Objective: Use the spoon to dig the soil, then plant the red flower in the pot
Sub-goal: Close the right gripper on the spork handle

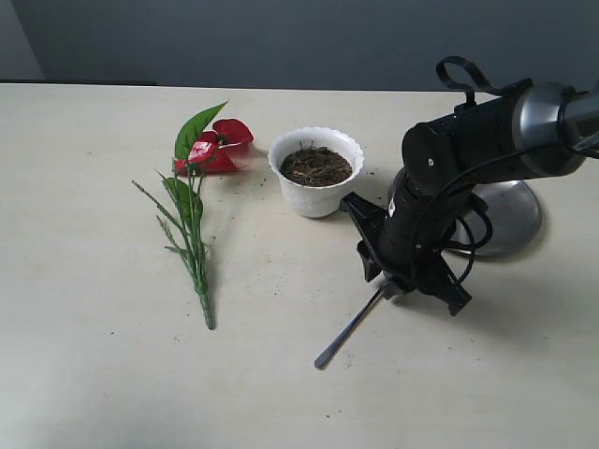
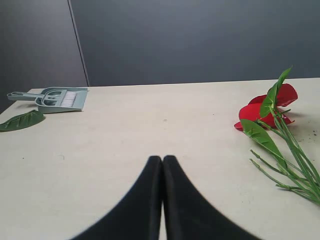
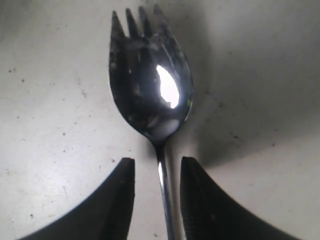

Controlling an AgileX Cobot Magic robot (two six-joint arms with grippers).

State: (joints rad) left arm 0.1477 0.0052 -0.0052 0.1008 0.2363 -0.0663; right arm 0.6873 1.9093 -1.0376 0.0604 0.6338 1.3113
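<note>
Straddling the thin handle of the spoon (image 3: pixel 150 90), the right claw (image 3: pixel 157 167) has its two black fingers (image 3: pixel 117 200) apart, one on each side of the handle. A gap shows on at least one side, so nothing is clamped. The spoon lies on the tabletop (image 1: pixel 94 355) with its shiny bowl and short tines pointing away from the wrist.

Exterior view:
- The right claw (image 1: pixel 388 288) points down at the tabletop, over the bowl end of the spoon (image 1: pixel 351 327).
- The long handle runs out from under the claw toward the near edge of the tabletop.
- The pot (image 1: pixel 316 198) stands upright just beyond the claw, apart from it. The soil (image 1: pixel 316 166) sits inside the pot, below the scalloped rim. A few dark specks lie on the tabletop near it.
- A round steel plate (image 1: pixel 513 223) lies behind the right arm, partly hidden by it.
- The red flower (image 1: pixel 225 140) lies flat on the tabletop to the left of the pot — bloom end near the pot, stem end toward the near edge.

The left claw (image 2: pixel 162 159) has its fingers pressed together with nothing between them, over bare tabletop. The red flower (image 2: pixel 265 112) lies well apart from it. Near the far edge of the tabletop lie a grey-green dustpan with a brush (image 2: pixel 62 97) and a loose green leaf (image 2: pixel 22 120).
</note>
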